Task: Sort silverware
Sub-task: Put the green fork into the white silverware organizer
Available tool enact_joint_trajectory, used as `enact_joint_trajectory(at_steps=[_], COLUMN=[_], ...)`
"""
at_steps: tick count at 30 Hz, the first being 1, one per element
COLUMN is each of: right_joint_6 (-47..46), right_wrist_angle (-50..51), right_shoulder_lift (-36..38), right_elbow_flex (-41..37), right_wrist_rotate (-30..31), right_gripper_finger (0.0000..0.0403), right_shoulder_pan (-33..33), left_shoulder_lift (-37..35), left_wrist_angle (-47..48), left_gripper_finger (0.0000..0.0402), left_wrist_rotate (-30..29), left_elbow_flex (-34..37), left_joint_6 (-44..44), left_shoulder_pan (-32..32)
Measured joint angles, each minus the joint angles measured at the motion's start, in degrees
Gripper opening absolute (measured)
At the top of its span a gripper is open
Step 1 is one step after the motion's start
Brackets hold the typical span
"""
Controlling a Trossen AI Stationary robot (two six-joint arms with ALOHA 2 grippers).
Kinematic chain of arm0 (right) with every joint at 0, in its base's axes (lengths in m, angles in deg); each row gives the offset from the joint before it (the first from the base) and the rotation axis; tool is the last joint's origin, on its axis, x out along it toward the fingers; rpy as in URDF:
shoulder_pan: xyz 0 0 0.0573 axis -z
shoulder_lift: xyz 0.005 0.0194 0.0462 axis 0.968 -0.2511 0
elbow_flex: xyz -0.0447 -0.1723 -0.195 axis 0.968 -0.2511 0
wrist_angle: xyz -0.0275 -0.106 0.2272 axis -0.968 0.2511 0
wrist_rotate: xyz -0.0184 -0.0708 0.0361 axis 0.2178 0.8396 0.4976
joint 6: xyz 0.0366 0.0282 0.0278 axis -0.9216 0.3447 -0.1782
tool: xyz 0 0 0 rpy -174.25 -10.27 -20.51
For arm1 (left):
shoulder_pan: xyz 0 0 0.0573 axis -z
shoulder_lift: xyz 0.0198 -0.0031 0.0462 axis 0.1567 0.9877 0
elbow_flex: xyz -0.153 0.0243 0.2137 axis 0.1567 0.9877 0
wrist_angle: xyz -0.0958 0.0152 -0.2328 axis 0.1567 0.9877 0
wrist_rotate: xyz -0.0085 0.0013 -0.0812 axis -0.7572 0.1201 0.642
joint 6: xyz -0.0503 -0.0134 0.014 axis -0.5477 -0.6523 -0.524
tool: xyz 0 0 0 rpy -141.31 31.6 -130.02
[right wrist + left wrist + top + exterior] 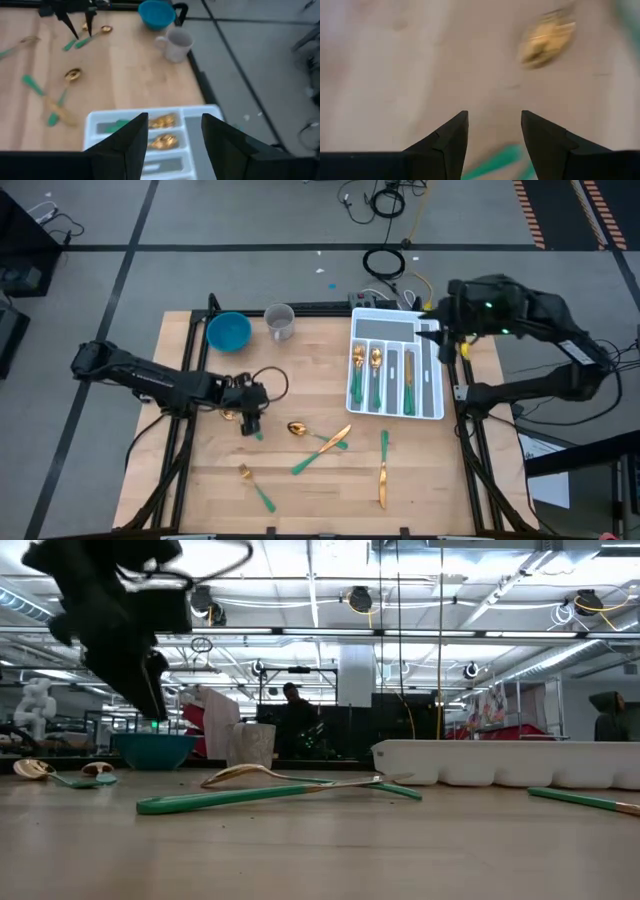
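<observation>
Green-handled gold silverware lies loose on the wooden table: a spoon point(296, 428), a piece crossing it point(320, 450), a fork point(255, 485) and a knife point(383, 470). Several more pieces lie in the white divided tray point(352, 385). My left gripper point(248, 423) is open and points down just above another spoon point(547, 37). That spoon's green handle point(502, 160) shows between the fingers, below them. My right gripper point(175, 116) is open and empty above the tray's far right part point(432, 330).
A blue bowl point(229, 332) and a grey cup point(280, 321) stand at the table's far edge, left of the tray. Black frame rails run along the table's sides. Bare wood lies at the near left and near right.
</observation>
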Motion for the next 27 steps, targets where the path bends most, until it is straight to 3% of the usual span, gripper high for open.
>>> enact_joint_trajectory(at_steps=[4,8,12,20,27], right_joint_6=[-4.6,-7.5,-7.9,-8.0,-8.0], right_wrist_angle=[4.6,6.1,5.3,3.9,4.0], right_shoulder_lift=[1.0,0.6,-0.5,-3.8,-6.8], right_elbow_flex=[0.0,0.0,0.0,0.0,0.0], right_wrist_rotate=[0.0,-0.1,0.0,0.0,-0.1], right_gripper_finger=[0.0178,0.0178,0.0178,0.0178,0.0178], right_shoulder_pan=[-3.1,-5.4,-7.5,-9.6,-10.2], left_shoulder_lift=[0.7,3.3,8.7,23.1,28.5], left_wrist_angle=[-2.5,-3.1,-1.6,8.7,8.5], left_gripper_finger=[0.019,0.0189,0.0189,0.0189,0.0189], left_wrist_rotate=[1.8,-3.2,-3.9,-2.3,0.4], left_elbow_flex=[-1.7,-4.9,-8.2,-15.7,-18.4], left_joint_6=[-2.6,-7.0,-10.7,-9.4,-6.9], left_shoulder_pan=[11.4,21.7,28.0,32.4,32.6])
